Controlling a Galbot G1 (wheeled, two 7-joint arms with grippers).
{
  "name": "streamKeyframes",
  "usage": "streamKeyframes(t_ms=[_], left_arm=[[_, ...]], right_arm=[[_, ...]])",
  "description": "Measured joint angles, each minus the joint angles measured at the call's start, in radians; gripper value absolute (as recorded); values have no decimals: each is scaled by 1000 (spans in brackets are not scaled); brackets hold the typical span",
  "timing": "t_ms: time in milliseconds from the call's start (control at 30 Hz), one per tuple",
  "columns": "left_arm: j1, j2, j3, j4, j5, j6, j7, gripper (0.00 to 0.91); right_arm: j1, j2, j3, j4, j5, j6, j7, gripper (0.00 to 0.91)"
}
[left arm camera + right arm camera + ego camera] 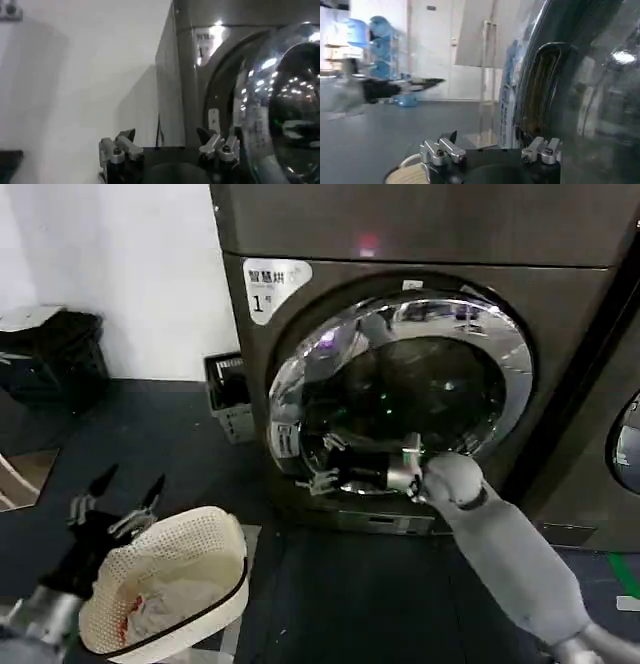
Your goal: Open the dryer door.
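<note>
The dryer [420, 229] is a dark grey-brown machine with a white "1" label [272, 284]. Its round dryer door [505, 334], with a chrome rim and dark glass, stands slightly ajar, its left edge lifted off the front. My right gripper [326, 463] is open at the door's lower left edge, fingers spread side by side. In the right wrist view the right gripper [487, 137] faces the door edge [540, 85] and its handle recess. My left gripper [122, 490] hangs open low on the left, beside the basket. In the left wrist view the left gripper [167, 137] holds nothing, and the dryer door [255, 115] juts out from the dryer [172, 75].
A white woven laundry basket [205, 524] with clothes sits on the dark floor below the door. A small dark crate [228, 389] stands against the dryer's left side. A black bag [55, 354] lies far left. A neighbouring machine [625, 439] stands on the right.
</note>
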Motion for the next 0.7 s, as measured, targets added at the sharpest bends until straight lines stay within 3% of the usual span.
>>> streamKeyframes(t_ms=[300,700], left_arm=[[-86,179,22,161,-145,-4,54,907],[-252,469,161,357,-410,71,-6,907]], right_arm=[[-44,-60,40,63,23,-14,-128,907],[-165,-151,134,185,26,-17,-278,907]])
